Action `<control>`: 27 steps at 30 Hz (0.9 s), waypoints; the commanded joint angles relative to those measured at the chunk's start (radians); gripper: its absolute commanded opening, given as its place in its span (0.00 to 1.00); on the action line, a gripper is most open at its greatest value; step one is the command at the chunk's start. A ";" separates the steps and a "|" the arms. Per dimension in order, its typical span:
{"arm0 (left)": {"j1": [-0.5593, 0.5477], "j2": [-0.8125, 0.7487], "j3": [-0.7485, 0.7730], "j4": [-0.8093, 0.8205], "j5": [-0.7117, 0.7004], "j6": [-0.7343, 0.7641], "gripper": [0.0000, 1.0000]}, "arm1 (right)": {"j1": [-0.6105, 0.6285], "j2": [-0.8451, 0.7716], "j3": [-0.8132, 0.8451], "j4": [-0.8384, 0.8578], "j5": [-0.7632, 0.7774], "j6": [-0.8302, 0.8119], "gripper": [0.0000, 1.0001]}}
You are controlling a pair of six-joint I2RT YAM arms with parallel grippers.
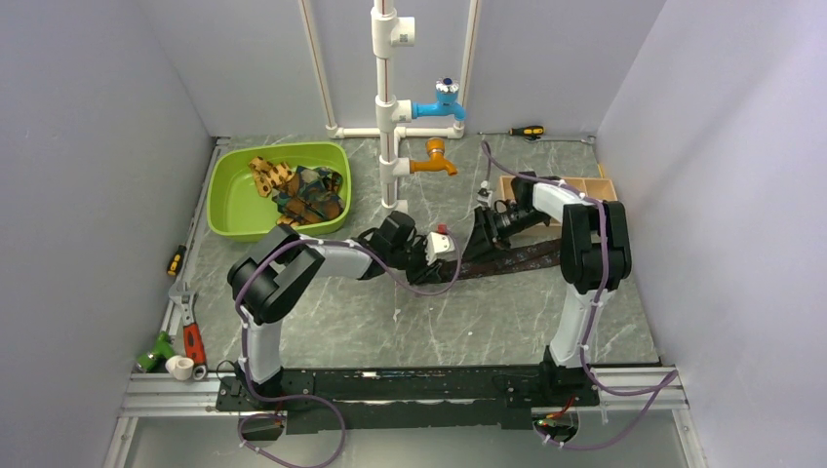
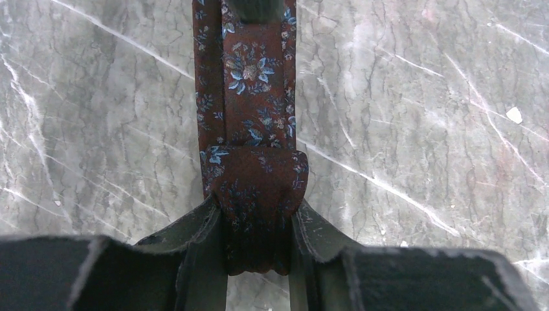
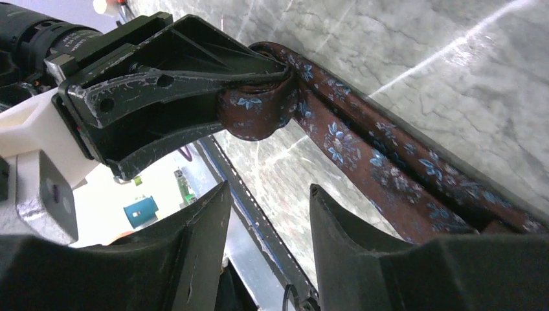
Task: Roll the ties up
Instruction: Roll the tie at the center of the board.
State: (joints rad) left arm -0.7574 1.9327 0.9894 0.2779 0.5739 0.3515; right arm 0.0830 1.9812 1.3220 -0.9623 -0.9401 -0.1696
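Note:
A dark brown tie with small pale blue flowers lies stretched across the marble table, from mid-table toward the right. My left gripper is shut on its folded, partly rolled end, the roll pinched between both fingers. In the right wrist view the same roll sits in the left gripper's jaws. My right gripper is open and empty, just beside the tie, hovering near the left gripper. More ties, tan-orange and teal, lie heaped in the green tub.
A green tub stands at back left. A white pipe stand with blue and orange taps rises at the back centre. A wooden tray is at back right. Tools lie along the left edge.

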 commanded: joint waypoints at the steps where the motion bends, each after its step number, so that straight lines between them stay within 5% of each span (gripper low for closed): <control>1: -0.016 0.029 0.021 -0.327 -0.114 -0.029 0.15 | 0.040 -0.024 -0.024 0.101 -0.050 0.072 0.51; 11: -0.065 0.052 0.073 -0.377 -0.165 -0.064 0.19 | 0.109 0.034 -0.043 0.260 -0.061 0.168 0.45; 20: -0.066 0.073 0.099 -0.392 -0.160 -0.066 0.21 | 0.136 0.083 -0.043 0.233 -0.073 0.122 0.45; 22: -0.065 0.077 0.104 -0.395 -0.158 -0.065 0.22 | 0.138 0.089 -0.037 0.242 -0.063 0.122 0.35; 26: -0.065 0.088 0.119 -0.403 -0.150 -0.059 0.27 | 0.139 0.124 -0.007 0.208 -0.036 0.082 0.00; 27: -0.064 0.093 0.124 -0.406 -0.149 -0.061 0.30 | 0.135 0.129 -0.003 0.197 -0.023 0.069 0.00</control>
State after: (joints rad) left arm -0.8104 1.9476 1.1275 0.0387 0.4431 0.3157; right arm 0.2153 2.0651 1.2881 -0.7418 -1.0195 -0.0299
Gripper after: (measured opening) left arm 0.334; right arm 0.046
